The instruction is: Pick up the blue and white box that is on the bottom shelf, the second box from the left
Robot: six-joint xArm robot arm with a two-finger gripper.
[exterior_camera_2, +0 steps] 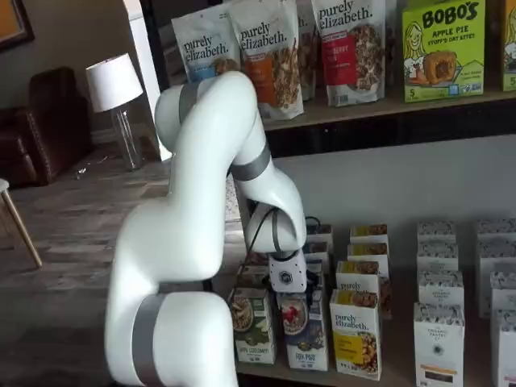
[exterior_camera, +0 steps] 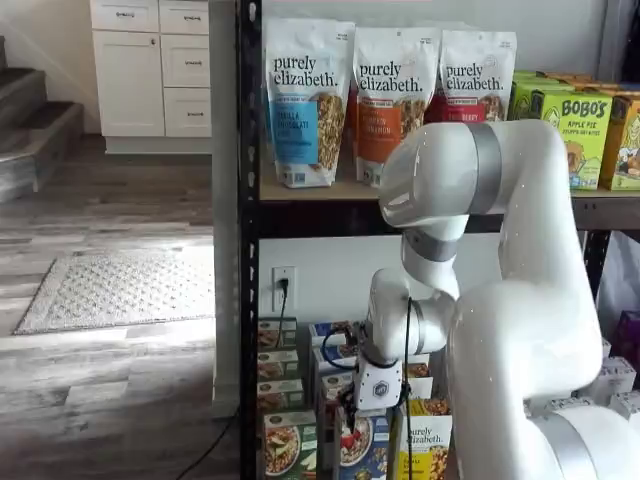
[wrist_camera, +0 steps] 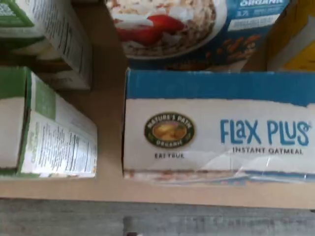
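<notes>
1 blue and white box (exterior_camera_2: pixel 306 334) on bottom shelf (exterior_camera_2: pixel 403 372), contents unseen

Matt cardboard blue and white box (wrist_camera: pixel 216 128) on smooth tan board bottom shelf (wrist_camera: pixel 110 118).

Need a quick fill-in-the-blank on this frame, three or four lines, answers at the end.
The blue and white box reads Flax Plus Instant ____.
In the shelf views, the gripper hangs right above the ____ and white box.
The carton beside it reads purely ____.
The bags stand on the ____ shelf.

Answers: oatmeal; blue; elizabeth; upper
</notes>
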